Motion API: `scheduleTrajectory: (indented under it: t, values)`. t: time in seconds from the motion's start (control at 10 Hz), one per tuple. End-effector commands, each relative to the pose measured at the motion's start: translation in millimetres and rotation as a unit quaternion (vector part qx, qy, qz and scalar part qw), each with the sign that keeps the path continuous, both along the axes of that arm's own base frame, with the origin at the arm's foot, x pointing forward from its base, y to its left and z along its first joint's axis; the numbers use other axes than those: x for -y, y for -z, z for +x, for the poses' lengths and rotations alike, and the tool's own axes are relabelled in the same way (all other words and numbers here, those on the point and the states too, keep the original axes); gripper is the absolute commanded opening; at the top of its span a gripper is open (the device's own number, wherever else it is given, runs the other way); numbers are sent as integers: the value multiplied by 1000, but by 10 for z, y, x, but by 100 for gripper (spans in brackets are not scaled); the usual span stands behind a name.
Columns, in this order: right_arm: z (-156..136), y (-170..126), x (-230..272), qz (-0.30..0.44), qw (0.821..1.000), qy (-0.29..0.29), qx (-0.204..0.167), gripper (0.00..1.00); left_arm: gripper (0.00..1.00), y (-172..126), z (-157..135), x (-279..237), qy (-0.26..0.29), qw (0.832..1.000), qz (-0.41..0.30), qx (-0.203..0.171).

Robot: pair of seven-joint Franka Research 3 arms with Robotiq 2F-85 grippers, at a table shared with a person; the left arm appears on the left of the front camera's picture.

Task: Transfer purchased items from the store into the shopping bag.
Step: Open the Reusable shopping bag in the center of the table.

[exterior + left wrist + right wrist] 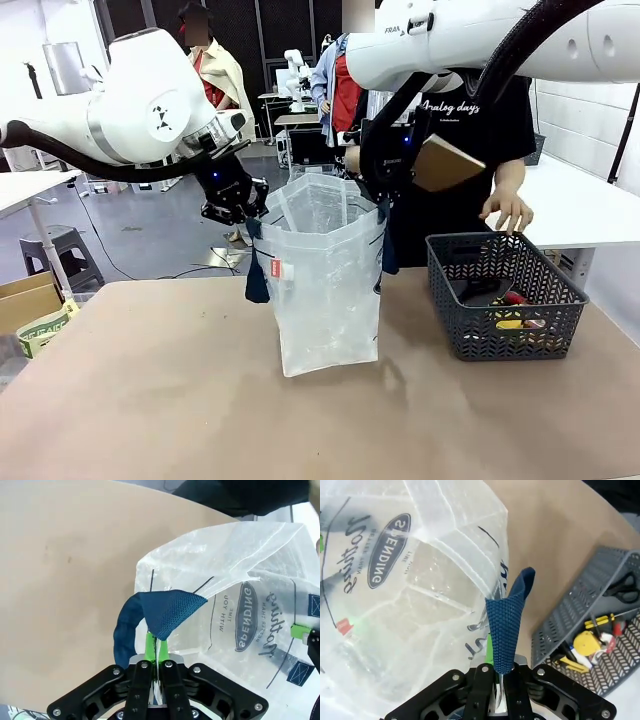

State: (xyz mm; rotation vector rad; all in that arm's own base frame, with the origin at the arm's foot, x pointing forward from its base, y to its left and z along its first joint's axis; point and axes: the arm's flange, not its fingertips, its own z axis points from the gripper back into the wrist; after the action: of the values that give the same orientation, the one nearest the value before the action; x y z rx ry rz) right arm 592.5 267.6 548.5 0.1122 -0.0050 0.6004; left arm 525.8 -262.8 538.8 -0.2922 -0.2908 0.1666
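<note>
The translucent shopping bag (325, 285) stands upright mid-table, its mouth held open between both grippers. My left gripper (246, 218) is shut on the bag's left rim and navy handle (167, 610). My right gripper (383, 200) is shut on the right rim and its navy strap (507, 620). A person's hand holds a tan item (446, 162) just right of the bag's mouth. More purchased items (515, 318), red and yellow, lie in the dark grey basket (500, 345).
The basket (565, 622) stands right of the bag and also holds scissors (622, 585) and small tools. The person's other hand (508, 210) hovers over its far edge. A cardboard box (30, 310) sits off the table's left edge.
</note>
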Motion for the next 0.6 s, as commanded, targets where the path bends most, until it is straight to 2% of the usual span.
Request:
scheduleTrajectory:
  t: [0.0,0.2,0.5]
  values:
    - [6,-5,1,1,1000,-1,3,0,0,-36,25,-4,-6,1000,-5,9]
    - [-29,59,45,-13,1000,-2,-13,0,0,21,30,-64,4,1000,10,-3]
    - [-38,104,118,-18,999,2,-26,0,0,93,53,-264,-9,999,29,-31]
